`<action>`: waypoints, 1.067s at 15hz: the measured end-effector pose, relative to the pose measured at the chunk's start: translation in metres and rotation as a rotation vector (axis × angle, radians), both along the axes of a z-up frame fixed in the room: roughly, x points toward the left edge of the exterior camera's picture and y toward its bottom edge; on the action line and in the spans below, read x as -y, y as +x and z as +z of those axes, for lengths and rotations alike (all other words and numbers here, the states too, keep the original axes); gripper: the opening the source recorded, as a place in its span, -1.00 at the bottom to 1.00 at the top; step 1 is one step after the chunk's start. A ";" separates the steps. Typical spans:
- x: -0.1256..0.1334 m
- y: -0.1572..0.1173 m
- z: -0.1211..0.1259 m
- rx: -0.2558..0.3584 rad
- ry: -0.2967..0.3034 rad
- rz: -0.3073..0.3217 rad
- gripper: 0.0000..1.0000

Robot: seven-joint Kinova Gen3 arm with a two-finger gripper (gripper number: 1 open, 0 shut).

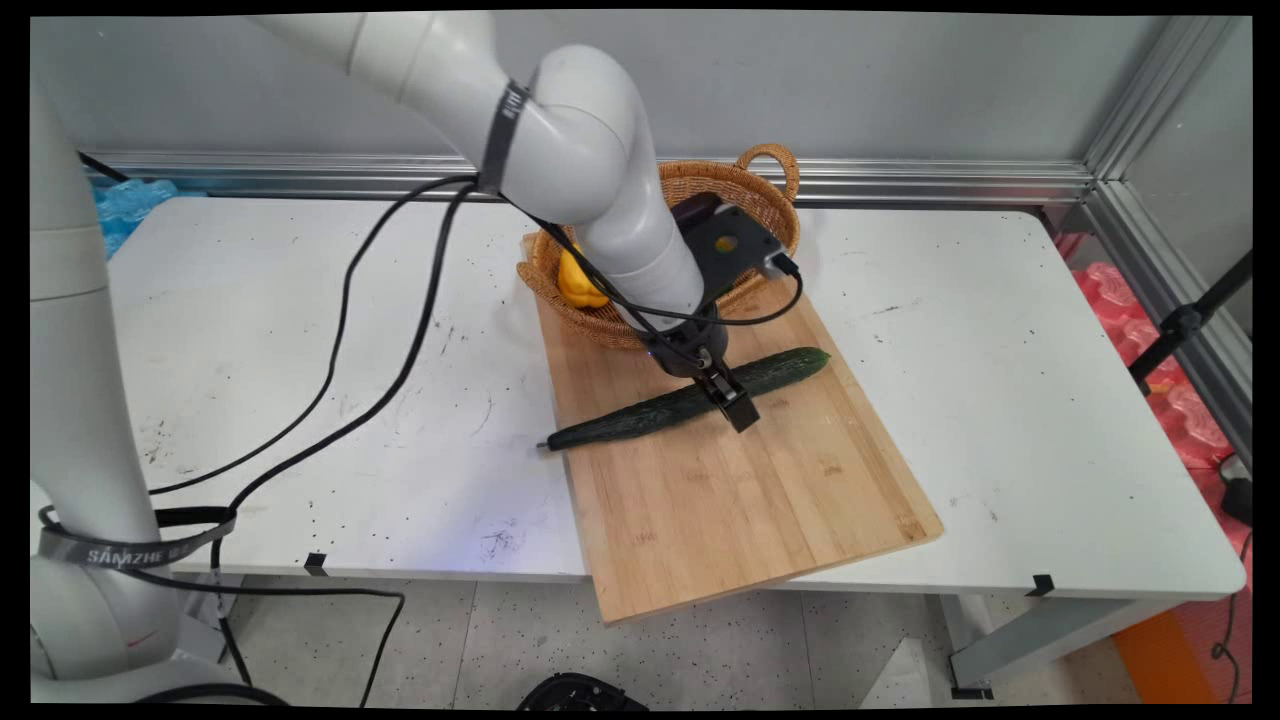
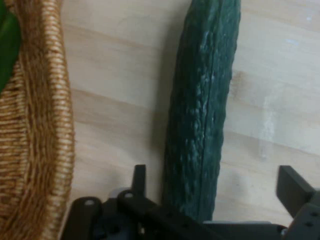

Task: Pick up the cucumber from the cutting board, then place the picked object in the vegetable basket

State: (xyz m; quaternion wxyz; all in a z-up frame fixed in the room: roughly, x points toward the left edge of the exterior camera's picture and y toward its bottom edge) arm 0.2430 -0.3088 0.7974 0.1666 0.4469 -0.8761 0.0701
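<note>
The gripper [image 1: 727, 388] sits low over the cucumber [image 1: 690, 398], which lies slantwise across the bamboo cutting board [image 1: 740, 500] on the white bench [image 1: 300, 400]. The jaws stand wide apart, one finger on each side of the cucumber near its middle; in the hand view the cucumber [image 2: 200, 125] runs between the two fingers [image 2: 292, 187] with wood showing on both sides, so nothing is clamped yet.

To close well here, I judge the hand should stay centred so both fingers meet the skin together. The cucumber lies nearer one finger than the other, so an uneven squeeze could roll or skid it along the board. A low, square grip across its width near the middle would suit its length and keep it from tipping.

The wicker basket [image 1: 700, 190], holding a yellow pepper [image 1: 578, 285], stands just behind the hand, and its rim [image 2: 55, 125] is close to one finger.
</note>
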 end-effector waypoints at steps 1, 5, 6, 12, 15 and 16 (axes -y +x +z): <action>0.002 -0.002 -0.003 0.003 0.005 -0.001 1.00; 0.006 -0.007 -0.011 0.012 0.017 -0.018 -1.00; 0.007 -0.008 -0.011 0.011 0.017 -0.025 -1.00; 0.006 0.001 0.009 0.022 -0.002 -0.075 -1.00; 0.000 0.009 0.036 0.021 -0.013 -0.097 -1.00; -0.001 0.011 0.046 0.018 -0.018 -0.101 -1.00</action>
